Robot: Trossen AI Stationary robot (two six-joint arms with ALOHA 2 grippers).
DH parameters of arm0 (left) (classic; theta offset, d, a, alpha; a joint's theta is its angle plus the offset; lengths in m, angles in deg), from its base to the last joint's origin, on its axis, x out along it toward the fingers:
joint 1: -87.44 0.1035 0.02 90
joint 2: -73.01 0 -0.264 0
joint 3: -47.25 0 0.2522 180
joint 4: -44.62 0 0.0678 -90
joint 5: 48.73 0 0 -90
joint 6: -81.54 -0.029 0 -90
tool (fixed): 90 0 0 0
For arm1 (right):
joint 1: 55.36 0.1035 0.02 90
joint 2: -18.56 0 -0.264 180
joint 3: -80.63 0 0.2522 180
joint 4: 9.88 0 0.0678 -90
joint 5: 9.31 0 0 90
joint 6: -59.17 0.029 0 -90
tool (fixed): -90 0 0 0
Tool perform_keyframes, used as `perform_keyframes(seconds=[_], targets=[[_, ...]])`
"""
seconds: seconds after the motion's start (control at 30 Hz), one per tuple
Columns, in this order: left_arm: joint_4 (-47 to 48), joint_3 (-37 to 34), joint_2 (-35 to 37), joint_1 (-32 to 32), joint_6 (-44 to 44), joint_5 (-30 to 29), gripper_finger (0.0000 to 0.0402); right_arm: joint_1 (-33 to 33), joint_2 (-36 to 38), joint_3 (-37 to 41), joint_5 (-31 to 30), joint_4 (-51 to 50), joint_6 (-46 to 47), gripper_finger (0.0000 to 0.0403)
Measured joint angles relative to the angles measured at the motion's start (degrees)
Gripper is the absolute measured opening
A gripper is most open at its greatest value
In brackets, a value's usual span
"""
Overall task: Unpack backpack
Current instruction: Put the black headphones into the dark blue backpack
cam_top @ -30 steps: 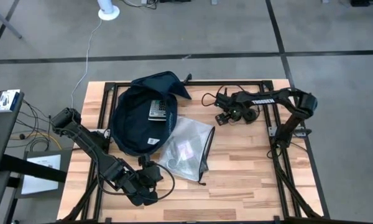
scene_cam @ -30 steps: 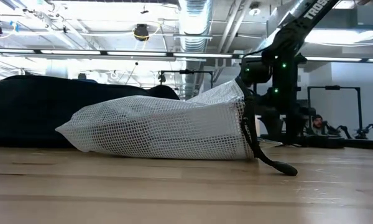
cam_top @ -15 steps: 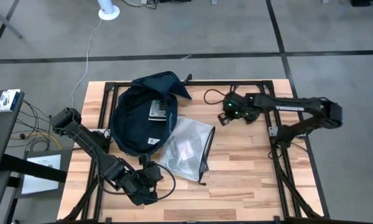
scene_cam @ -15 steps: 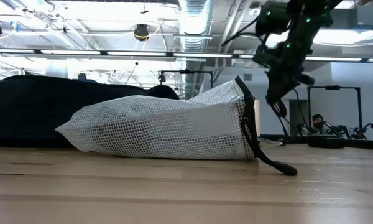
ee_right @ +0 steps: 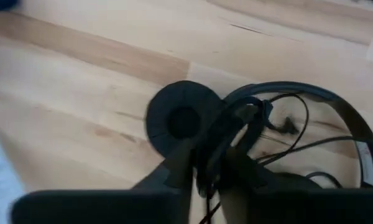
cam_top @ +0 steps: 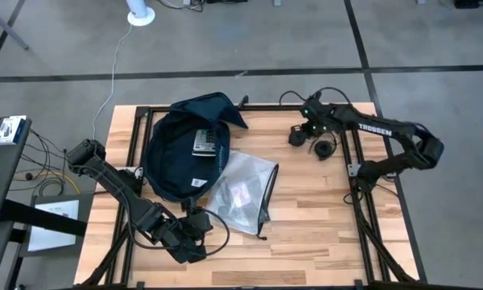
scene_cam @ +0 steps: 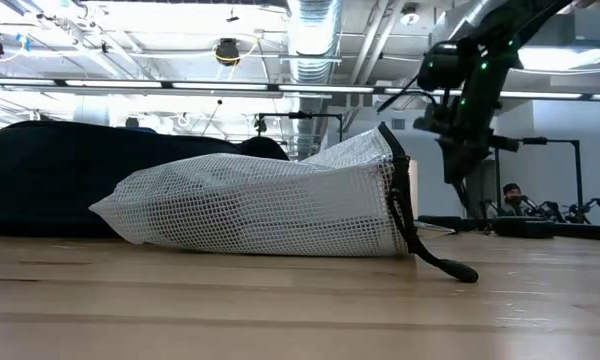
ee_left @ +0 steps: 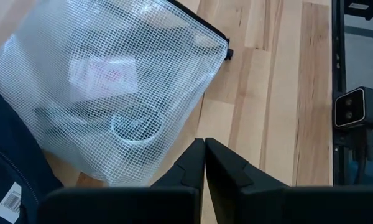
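A: Wooden worktop [cam_top: 322,201] carries the backpack [cam_top: 177,153] at ten o'clock, a mesh pouch [cam_top: 241,192] just beside it.

B: And the right gripper [ee_right: 202,171]?

A: At one o'clock, pinching a headset [ee_right: 248,124]. I think it should set it down gently, well apart from the backpack. The left gripper [ee_left: 204,163] waits at seven o'clock, pressed together.

Robotics lab; exposed ceiling ducts [scene_cam: 315,30]

Bright even overhead light, soft shadows, right wrist view blurred
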Motion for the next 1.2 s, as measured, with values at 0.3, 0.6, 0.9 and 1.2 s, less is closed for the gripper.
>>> perform_keyframes(seconds=[0.3,0.6,0.9,1.2], targets=[[0.04,0.00,0.00,-0.01,-0.60,0.01,0.0000,-3.10,-7.23,-0.05,4.00,4.94,-0.12,0.0227],[0.09,0.00,0.00,-0.03,-0.46,0.01,0.0000,-4.20,-16.17,-0.24,4.46,8.67,0.33,0.0279],[0.11,0.00,0.00,-0.03,0.37,0.00,0.0000,-4.82,-18.00,-0.32,3.01,13.66,2.47,0.0279],[0.09,0.00,0.00,-0.03,0.37,0.01,0.0000,-4.15,-20.40,-0.42,8.31,13.74,1.96,0.0239]])
